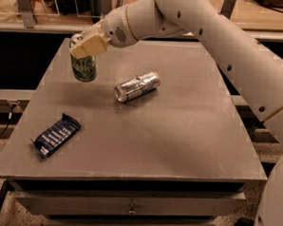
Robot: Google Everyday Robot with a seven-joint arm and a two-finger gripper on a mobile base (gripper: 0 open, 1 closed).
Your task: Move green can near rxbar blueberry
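The green can (84,67), green-and-white patterned with a silver top, hangs upright just above the far left part of the grey table (178,136). My gripper (86,44) is shut on the can's upper part, its tan fingers (89,44) across the rim. The rxbar blueberry (56,135), a flat dark blue wrapper with white lettering, lies near the table's front left corner, well in front of the can and apart from it.
A plain silver can (137,86) lies on its side near the table's middle, right of the green can. My white arm (221,38) reaches in from the upper right. The table has drawers (132,207) below its front edge. A rail runs behind the table.
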